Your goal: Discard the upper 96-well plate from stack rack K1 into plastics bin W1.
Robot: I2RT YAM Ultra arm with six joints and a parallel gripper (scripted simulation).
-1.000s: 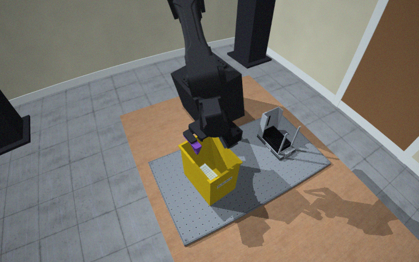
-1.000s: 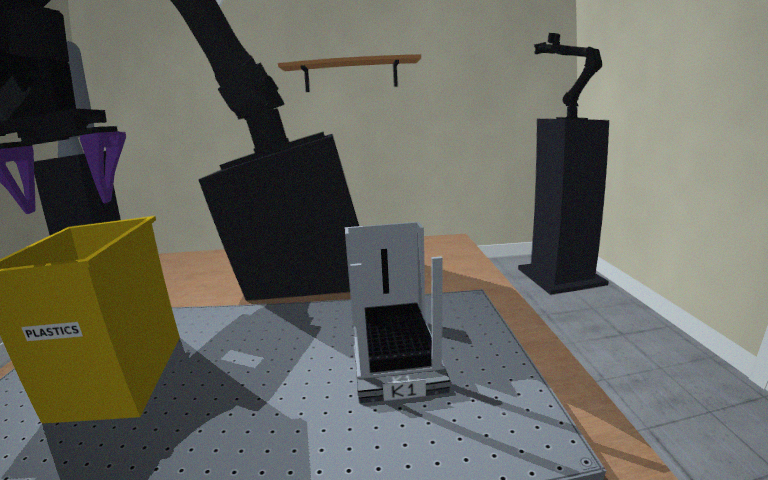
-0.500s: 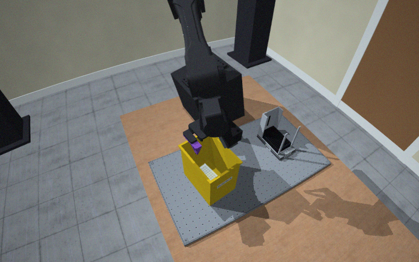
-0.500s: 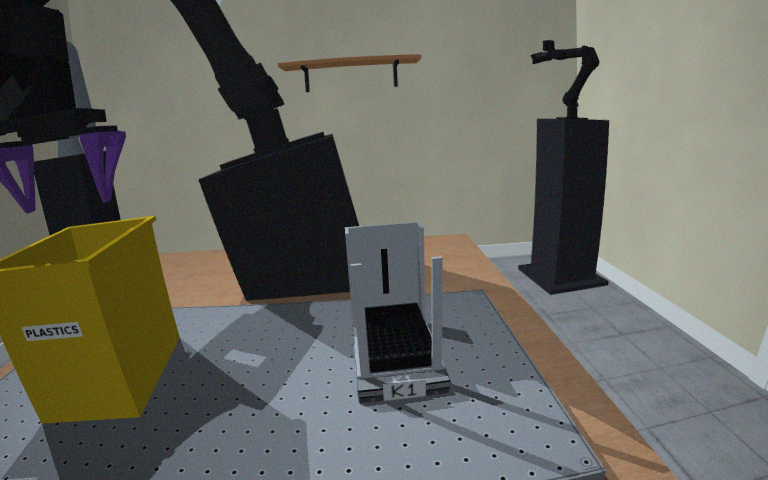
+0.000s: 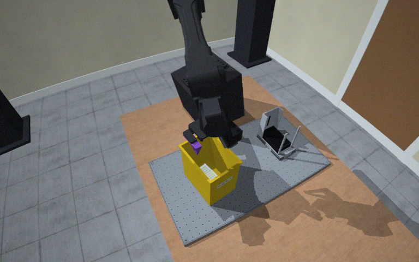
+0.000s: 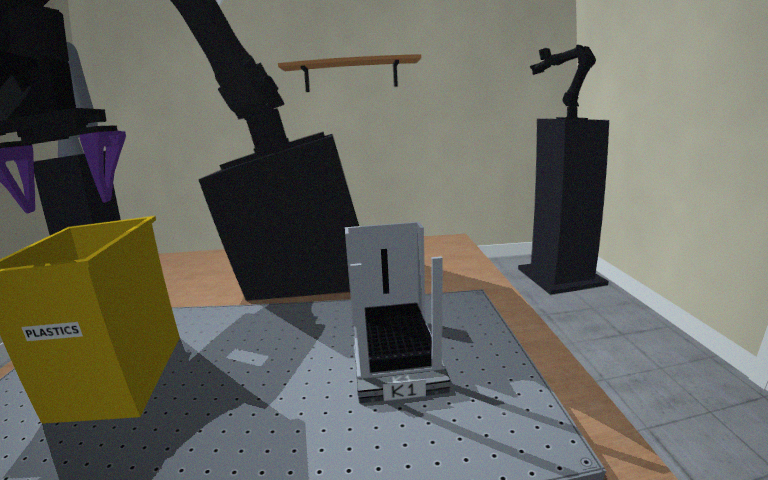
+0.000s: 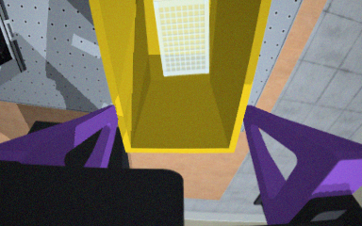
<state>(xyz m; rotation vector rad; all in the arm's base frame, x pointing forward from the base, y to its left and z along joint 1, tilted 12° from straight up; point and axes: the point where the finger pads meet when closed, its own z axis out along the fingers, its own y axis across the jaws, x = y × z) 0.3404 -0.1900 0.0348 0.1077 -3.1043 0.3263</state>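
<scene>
The black claw with purple wedge-shaped fingers hangs spread fully apart with nothing between its pads, above the near rim of the tall yellow plastics bin (image 7: 113, 71). In the wrist view the two purple fingers fill the lower corners of the frame, each a hollow triangular shell, and the bin's mouth opens between them.

Only the wrist and top views look down into the bin: the white gridded 96-well plate (image 7: 183, 38) lies on the bottom, against the far wall, at the upper centre of the wrist frame, well below the rim. Its top edge is cut off by the frame border. In the top view it shows as a small pale rectangle (image 5: 208, 172) deep inside. The exterior view sees only the bin's outer walls (image 6: 84, 316) at the lower left, with a white label reading PLASTICS, and the plate is hidden; the claw is partly cut off at the left edge there (image 6: 62, 164).

The exterior view alone shows the grey stack rack marked K1 (image 6: 385, 249) face-on at centre, with a slotted back panel and thin upright posts, and the black gridded lower plate (image 6: 396, 336) seated on it. The rack and bin stand well apart on a grey perforated metal board (image 6: 283, 430), which lies on a smooth brown wooden table top (image 5: 309, 240).
</scene>
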